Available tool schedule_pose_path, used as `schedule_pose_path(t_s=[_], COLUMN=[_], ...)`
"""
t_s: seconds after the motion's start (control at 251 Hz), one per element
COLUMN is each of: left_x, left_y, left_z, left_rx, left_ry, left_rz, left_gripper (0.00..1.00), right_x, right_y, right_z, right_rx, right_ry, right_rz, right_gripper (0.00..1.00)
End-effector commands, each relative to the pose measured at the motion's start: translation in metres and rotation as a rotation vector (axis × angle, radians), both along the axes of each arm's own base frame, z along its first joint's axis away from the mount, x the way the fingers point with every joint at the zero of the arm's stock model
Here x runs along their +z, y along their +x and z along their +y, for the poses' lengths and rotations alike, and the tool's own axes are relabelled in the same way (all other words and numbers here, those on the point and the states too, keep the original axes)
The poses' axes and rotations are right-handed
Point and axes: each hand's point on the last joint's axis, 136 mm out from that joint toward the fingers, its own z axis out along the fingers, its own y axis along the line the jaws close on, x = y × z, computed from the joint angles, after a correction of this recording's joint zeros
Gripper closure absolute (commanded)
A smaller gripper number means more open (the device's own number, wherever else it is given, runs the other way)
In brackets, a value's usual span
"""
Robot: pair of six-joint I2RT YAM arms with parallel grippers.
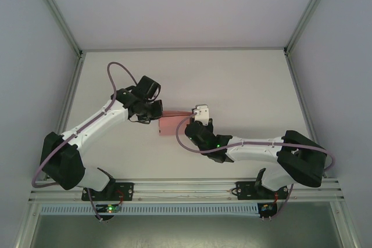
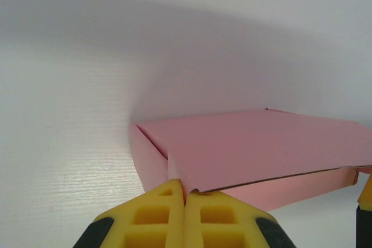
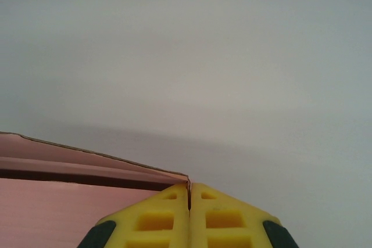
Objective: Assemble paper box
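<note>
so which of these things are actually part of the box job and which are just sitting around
In the job: paper box, left gripper, right gripper, both pinching its card.
Just there: white table, metal frame rails.

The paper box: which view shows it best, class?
Left wrist: the paper box sits mid-frame, showing its flat top, one side wall and front edge. Top external gives a small pink patch; right wrist catches one corner.

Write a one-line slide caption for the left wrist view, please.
Left gripper shut on a front edge of the folded pink paper box, white table behind.
</note>
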Motion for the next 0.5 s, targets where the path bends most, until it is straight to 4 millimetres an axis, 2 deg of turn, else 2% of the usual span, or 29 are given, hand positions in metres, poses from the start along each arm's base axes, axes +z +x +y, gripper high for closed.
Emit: schedule_pose_path(t_s=[0.0, 0.06, 0.164, 0.339, 0.495], left_x=[0.011, 0.009, -0.007, -0.028, -0.032], left_y=[0.003, 0.0, -0.004, -0.007, -0.013], left_z=[-0.014, -0.014, -0.007, -0.011, -0.01], left_rx=[0.006, -0.006, 0.009, 0.032, 0.01], left_ry=[-0.116, -0.112, -0.077, -0.125, -0.122], left_rz=[-0.021, -0.017, -0.003, 0.013, 0.011], left_gripper=[1.0, 1.0, 1.0, 1.0, 1.0], right_x=[-0.062, -0.062, -0.064, -0.068, -0.067], right_y=[-0.028, -0.028, -0.028, -0.029, -0.03], right_z=[-0.013, -0.014, -0.016, -0.014, -0.016], right_rx=[0.089, 0.085, 0.078, 0.085, 0.082], right_ry=[-0.193, -0.19, -0.188, -0.183, -0.183], right_rz=[0.17, 0.171, 0.17, 0.181, 0.18], right_gripper=[1.0, 1.0, 1.0, 1.0, 1.0])
